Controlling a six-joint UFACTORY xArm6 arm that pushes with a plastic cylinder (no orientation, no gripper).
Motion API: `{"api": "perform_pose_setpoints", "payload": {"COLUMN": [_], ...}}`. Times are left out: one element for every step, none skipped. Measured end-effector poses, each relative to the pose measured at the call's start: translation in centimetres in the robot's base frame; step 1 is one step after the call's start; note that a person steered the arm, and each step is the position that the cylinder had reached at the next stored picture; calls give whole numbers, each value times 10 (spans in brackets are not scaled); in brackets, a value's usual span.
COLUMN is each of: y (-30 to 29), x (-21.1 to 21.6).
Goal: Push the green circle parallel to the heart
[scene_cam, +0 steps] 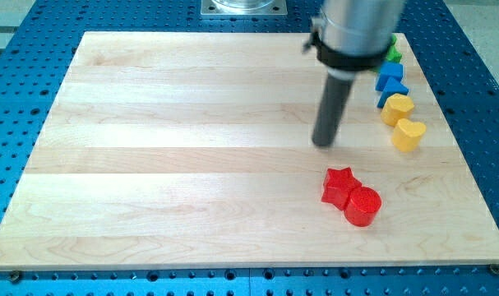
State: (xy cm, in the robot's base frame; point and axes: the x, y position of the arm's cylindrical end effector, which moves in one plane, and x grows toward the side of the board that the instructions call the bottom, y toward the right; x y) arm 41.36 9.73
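Currently my tip (324, 141) has no jaws and touches nothing. Probably the green block (393, 50), half hidden behind my arm, abuts the blue blocks (390, 80); pushing risks scattering those toward the yellow heart (408, 134).

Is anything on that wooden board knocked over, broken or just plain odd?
Nothing looks damaged or spilled. The blocks huddle on the view's right: a red star touching a red cylinder, and a column of green block, blue blocks and a yellow hexagon and heart. The green one is mostly hidden. My tip touches none.
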Motion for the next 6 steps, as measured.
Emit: {"api": "perform_pose_setpoints", "payload": {"y": [-27,5,100,211,175,74], "x": [-110,-213,-221,-206,-189,-171]}}
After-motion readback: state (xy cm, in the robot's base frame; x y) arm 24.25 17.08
